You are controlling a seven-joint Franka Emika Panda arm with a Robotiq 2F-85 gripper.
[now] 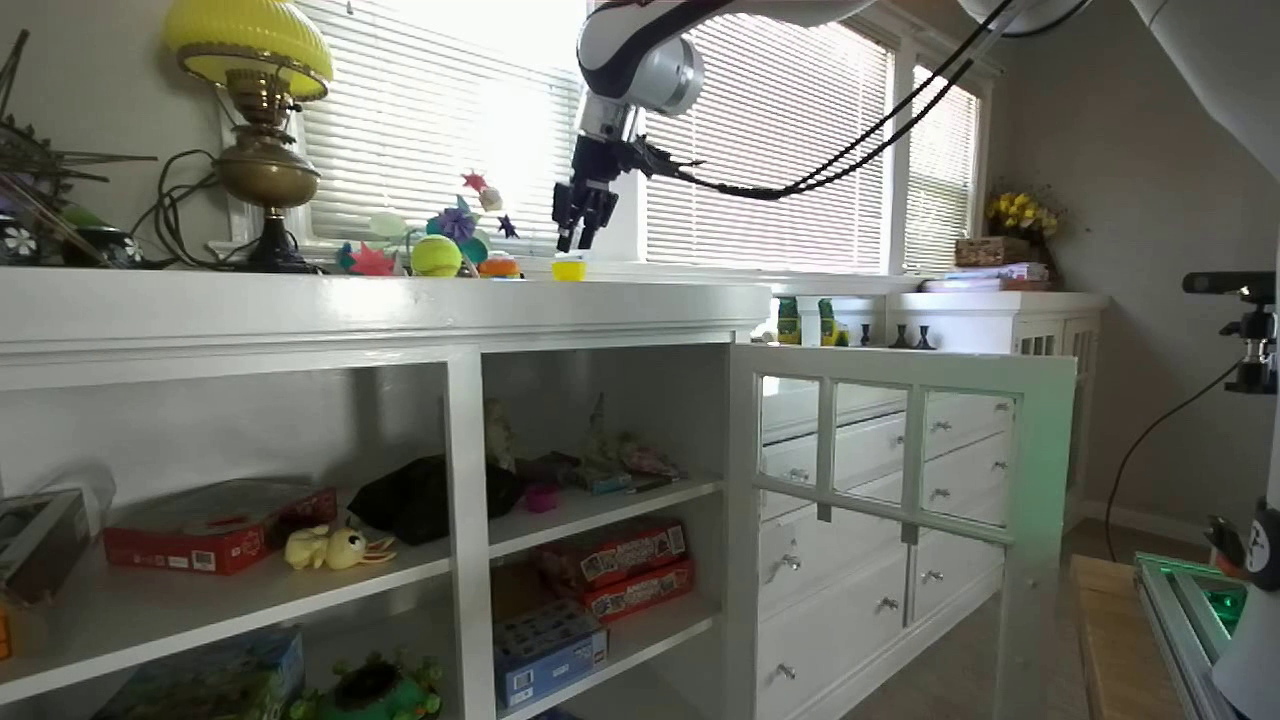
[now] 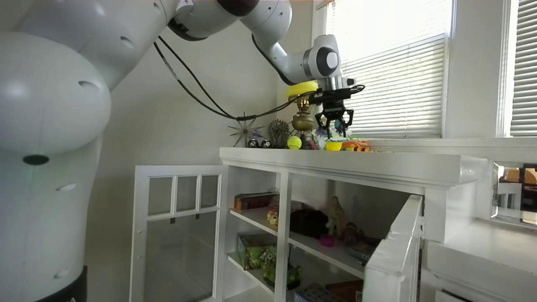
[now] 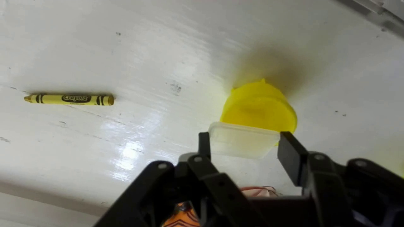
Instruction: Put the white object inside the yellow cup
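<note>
The white object (image 3: 241, 142) is a small translucent piece with a slanted side, spanning the two fingertips in the wrist view. My gripper (image 3: 244, 138) is shut on it, with a fingertip touching each end. The yellow cup (image 3: 257, 110) stands on the white cabinet top (image 3: 157, 56), and the white object covers part of its near rim in the wrist view. The cup also shows in both exterior views (image 1: 569, 270) (image 2: 333, 146). There the gripper (image 1: 576, 243) (image 2: 337, 135) points down just above it. The height gap between white object and cup is hard to judge.
A yellow crayon (image 3: 69, 99) lies to one side of the cup. An orange item (image 1: 499, 265), a tennis ball (image 1: 436, 256) and a brass lamp (image 1: 267, 175) stand along the top. Blinds (image 1: 760, 150) hang behind. A cabinet door (image 1: 1040, 480) stands open below.
</note>
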